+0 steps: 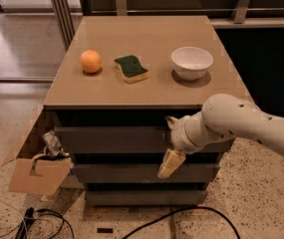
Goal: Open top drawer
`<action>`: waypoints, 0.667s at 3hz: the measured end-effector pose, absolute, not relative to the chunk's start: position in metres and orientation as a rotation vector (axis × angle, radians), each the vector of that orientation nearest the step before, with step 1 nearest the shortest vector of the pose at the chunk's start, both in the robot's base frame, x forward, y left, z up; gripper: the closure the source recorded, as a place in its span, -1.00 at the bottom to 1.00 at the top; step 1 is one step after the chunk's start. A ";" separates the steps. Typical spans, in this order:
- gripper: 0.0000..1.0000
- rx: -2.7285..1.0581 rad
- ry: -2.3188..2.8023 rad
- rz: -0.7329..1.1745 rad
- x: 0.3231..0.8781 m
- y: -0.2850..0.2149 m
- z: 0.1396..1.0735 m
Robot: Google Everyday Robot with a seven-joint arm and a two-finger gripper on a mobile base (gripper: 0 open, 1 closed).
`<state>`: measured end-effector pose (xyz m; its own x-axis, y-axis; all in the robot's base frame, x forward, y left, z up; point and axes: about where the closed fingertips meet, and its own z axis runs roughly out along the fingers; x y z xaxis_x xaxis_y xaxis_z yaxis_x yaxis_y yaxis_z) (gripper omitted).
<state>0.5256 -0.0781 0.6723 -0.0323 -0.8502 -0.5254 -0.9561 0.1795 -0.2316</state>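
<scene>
One orange [90, 61], one green sponge [131, 67] and one white bowl [192, 62] sit on the tan counter [146, 91]. Beneath it are three dark drawer fronts. The pincer [167, 142] is spread wide against the right part of the top drawer [111, 139]. One cardboard box [37, 176] stands on the speckled floor [261, 203] at the left.

We have 1 view: it looks down from above and in front of the cabinet [146, 91], fairly near, facing its top and fronts. The gripper [168, 146] sits right of centre, before the top drawer [111, 139].
</scene>
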 end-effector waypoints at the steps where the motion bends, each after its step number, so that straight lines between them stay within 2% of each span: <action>1: -1.00 -1.709 1.916 0.242 0.533 -0.075 0.657; 2: -1.00 -1.720 1.928 0.234 0.542 -0.074 0.640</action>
<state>0.5421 -0.0741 0.6401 -0.0392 -0.8667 -0.4973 -0.9605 0.1699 -0.2204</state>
